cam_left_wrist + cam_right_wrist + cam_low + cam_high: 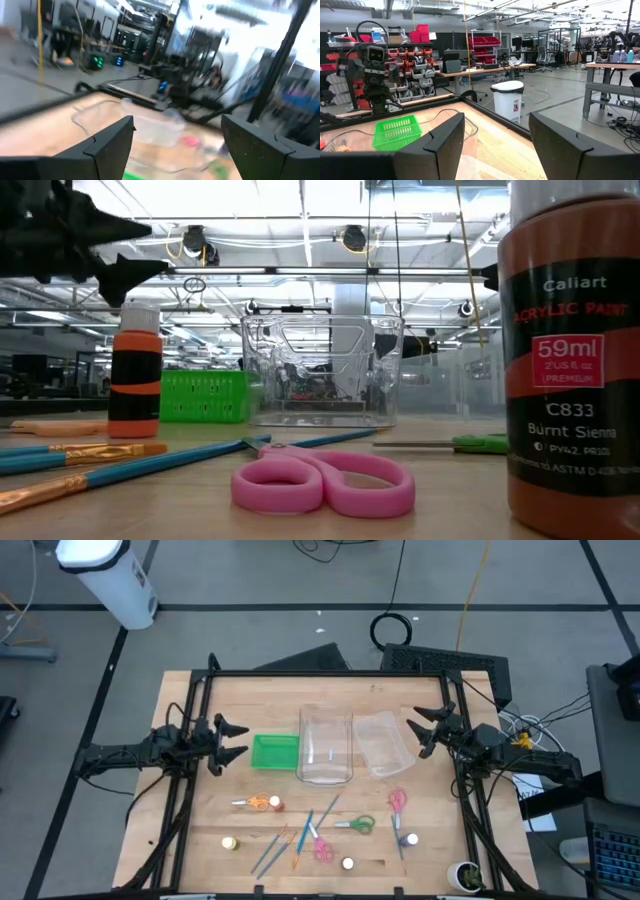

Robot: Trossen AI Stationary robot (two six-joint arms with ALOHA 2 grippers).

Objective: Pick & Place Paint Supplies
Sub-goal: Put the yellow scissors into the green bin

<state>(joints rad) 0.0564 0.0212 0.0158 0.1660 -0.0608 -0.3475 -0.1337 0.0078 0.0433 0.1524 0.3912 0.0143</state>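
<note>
**Nothing picked yet, and the clutter is the hazard**

Both arms hang above the table's far half, jaws spread and empty: the left gripper beside the small green mesh basket, the right gripper next to the clear plastic box. The tall clear plastic bin stands between them. The supplies lie near the front edge: thin blue and orange brushes crossed over pink-handled scissors, with tiny paint bottles scattered about. I'd worry a gripper coming down there would snag two overlapping items, or topple a bottle.
</note>
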